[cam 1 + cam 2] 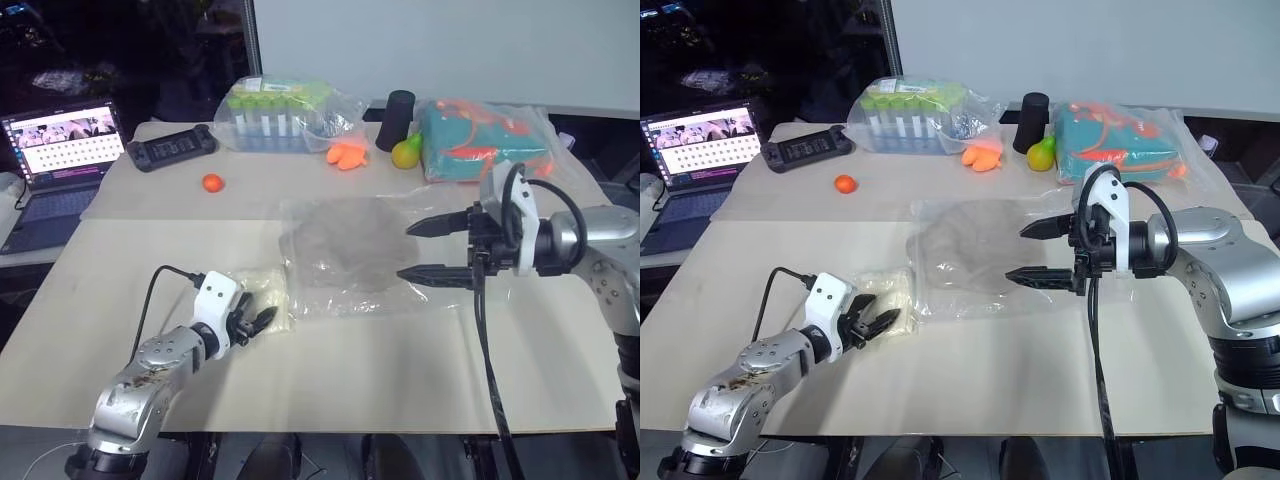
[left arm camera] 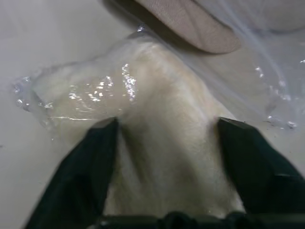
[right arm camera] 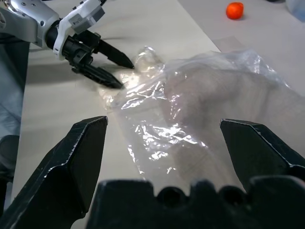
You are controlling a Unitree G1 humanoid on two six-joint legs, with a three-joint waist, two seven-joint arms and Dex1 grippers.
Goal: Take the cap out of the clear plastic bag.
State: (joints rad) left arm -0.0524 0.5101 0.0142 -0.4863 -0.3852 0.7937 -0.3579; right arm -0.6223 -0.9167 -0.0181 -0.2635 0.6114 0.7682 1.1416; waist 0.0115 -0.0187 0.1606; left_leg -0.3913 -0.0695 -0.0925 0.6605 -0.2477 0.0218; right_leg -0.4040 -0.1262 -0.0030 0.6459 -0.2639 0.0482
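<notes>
Cap (image 1: 340, 243): it lay inside the clear plastic bag (image 1: 345, 255), near the middle of my bench (image 1: 400, 370); it showed as a greyish round form through the film, and in my left wrist view its tan fabric edge sat just past the pale packet.
Clear plastic bag: it rested flat and wrinkled on the bench, between my two end effectors, with glossy creases along its near side.
Left end effector (image 1: 262, 322): it sat low at the bench surface at the bag's left near corner; my two black fingers were parted and stood on either side of the small pale-yellow packet (image 1: 262, 290). I could not tell whether they pressed on the packet or only flanked it.
Right end effector (image 1: 425, 250): it was released, fingers spread wide, one above the other, and held above the bench at the bag's right edge, pointing toward my left. Nothing lay between the fingers.
Far bench items: bag of green-capped tubes (image 1: 275, 110), black cylinder (image 1: 395, 120), bag with the teal-and-orange item (image 1: 480, 140), black handheld controller (image 1: 172, 147), small orange ball (image 1: 212, 182).
Laptop (image 1: 62, 160): it stood open, screen lit, off the left side of the bench.
</notes>
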